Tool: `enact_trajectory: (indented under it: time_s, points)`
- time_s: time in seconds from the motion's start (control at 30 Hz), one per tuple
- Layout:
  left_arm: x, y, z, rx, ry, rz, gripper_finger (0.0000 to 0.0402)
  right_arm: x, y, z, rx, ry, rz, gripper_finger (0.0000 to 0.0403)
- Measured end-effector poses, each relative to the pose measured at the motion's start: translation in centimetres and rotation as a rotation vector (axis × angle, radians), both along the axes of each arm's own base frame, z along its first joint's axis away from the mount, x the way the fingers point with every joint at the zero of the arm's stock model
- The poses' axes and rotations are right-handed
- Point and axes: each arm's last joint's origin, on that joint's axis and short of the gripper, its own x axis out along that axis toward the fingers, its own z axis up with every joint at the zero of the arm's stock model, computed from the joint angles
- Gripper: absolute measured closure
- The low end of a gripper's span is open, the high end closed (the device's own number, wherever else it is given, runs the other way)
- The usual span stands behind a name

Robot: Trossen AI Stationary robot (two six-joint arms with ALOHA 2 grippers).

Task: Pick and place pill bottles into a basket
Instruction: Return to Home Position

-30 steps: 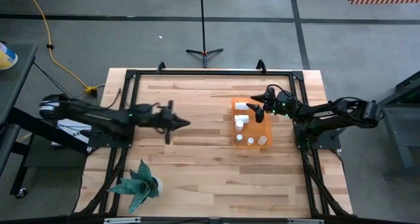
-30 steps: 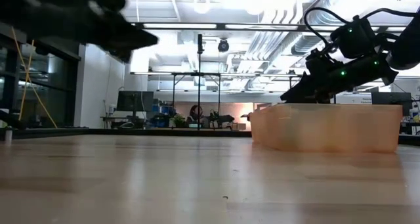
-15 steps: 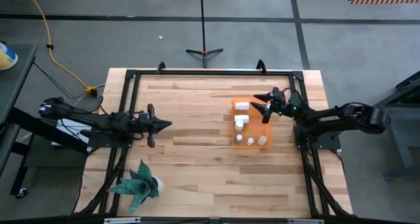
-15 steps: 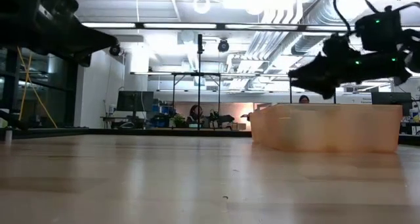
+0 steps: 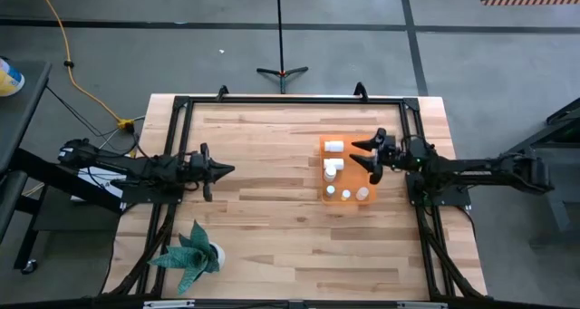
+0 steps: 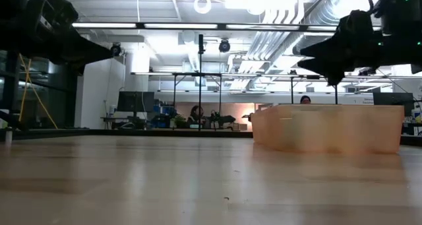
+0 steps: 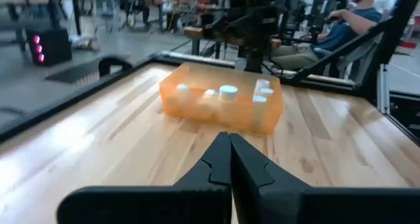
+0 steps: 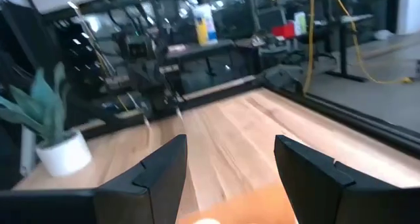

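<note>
The orange basket [image 5: 353,177] stands on the table's right half and also shows in the low view [image 6: 330,127] and the left wrist view [image 7: 197,109]. Several white pill bottles [image 5: 332,168] stand or lie inside it [image 7: 228,91]. My right gripper [image 5: 359,155] is open and empty, level above the basket's right side [image 6: 318,53] [image 8: 230,159]. My left gripper [image 5: 230,169] is shut and empty, above the table's left half [image 6: 99,52] [image 7: 230,145], pointing toward the basket.
A potted green plant [image 5: 190,250] stands near the table's front left corner and shows in the right wrist view [image 8: 56,135]. Bare wood [image 5: 281,209] lies between the two grippers. A black frame [image 5: 290,101] runs around the table top. People sit in the room beyond.
My left gripper has drawn back toward the table's left edge, staying shut. My right gripper has risen from the basket and tipped from slanting down to level. The bottles and basket have stayed still.
</note>
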Motion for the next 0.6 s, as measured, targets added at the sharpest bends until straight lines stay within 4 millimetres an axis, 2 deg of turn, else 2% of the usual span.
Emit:
enact_trajectory:
  time_s: [0.07,0.2,0.37,0.6]
  points:
    - [0.0,0.0,-0.2,-0.025,0.016,0.015,0.0364,-0.2,0.7,-0.2,0.002,0.036,-0.011,0.0183]
    - [-0.1,0.0,-0.5,-0.041,0.040,0.018,0.0380,-0.7,2.1,-0.3,-0.009,0.077,-0.011,0.0183]
    - [-0.1,0.1,-0.5,-0.014,0.041,0.038,0.0375,-1.8,2.8,-0.4,-0.020,0.109,-0.083,0.0183]
    - [-0.1,0.1,-0.8,-0.006,0.045,0.039,0.0379,-3.1,3.6,-0.5,0.017,0.107,-0.031,0.0207]
